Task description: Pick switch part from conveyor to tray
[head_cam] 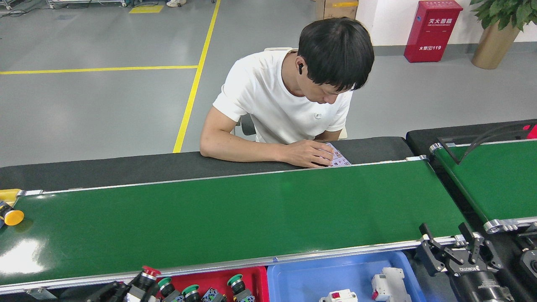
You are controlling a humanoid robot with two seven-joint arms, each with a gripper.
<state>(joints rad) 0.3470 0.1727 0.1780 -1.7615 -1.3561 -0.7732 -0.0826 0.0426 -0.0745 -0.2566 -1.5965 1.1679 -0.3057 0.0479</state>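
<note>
The conveyor point(235, 218) is the long dark-green belt across the head view. A yellow-capped switch part point(11, 217) lies on its far left end. At the bottom edge my left gripper point(136, 285) is shut on a red-capped switch part point(147, 272), at the left end of the red tray point(256, 277). That tray holds green-capped switch parts point(191, 290). My right gripper point(444, 235) stands open at the belt's near right corner, with nothing between its fingers.
A blue tray point(302, 277) with white breakers point(388, 283) sits right of the red tray. A person in a white shirt sits behind the belt, one hand point(310, 153) on a phone at its far rail. A second green belt point(503, 180) lies at the right.
</note>
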